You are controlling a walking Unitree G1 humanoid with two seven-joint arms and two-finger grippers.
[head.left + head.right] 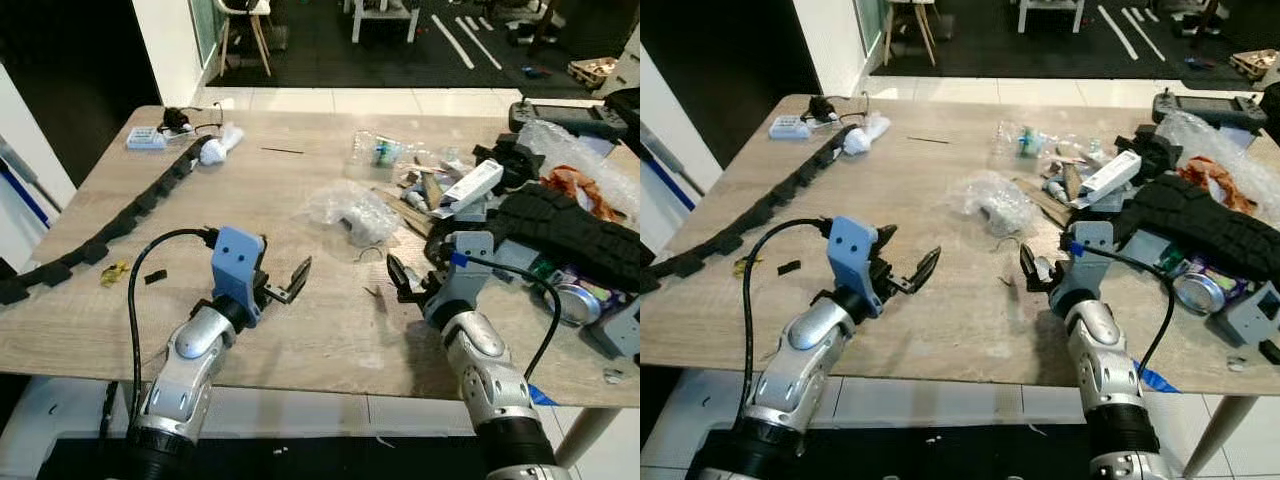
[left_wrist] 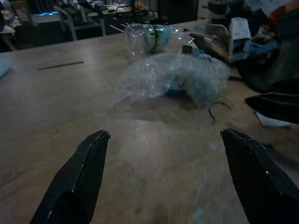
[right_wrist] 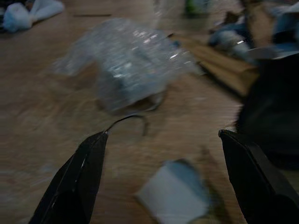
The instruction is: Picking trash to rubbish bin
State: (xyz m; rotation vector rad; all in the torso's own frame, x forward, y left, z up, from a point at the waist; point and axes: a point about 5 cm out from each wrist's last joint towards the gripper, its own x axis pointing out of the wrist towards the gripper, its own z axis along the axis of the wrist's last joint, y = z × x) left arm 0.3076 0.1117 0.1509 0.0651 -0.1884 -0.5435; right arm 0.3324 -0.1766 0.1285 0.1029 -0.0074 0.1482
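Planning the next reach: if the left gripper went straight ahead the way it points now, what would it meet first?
Probably the crumpled bubble wrap. The left gripper, jaws open, hovers over bare table, and the wrap lies straight ahead; depth is unclear, though.

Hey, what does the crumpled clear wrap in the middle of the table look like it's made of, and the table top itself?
The crumpled clear wrap looks like thin plastic bubble wrap: see-through, glossy, with small raised cells catching light in the left wrist view. The table top looks like pale wood or wood-look laminate: matte, with streaky grain lines. Which of the two cannot be told.
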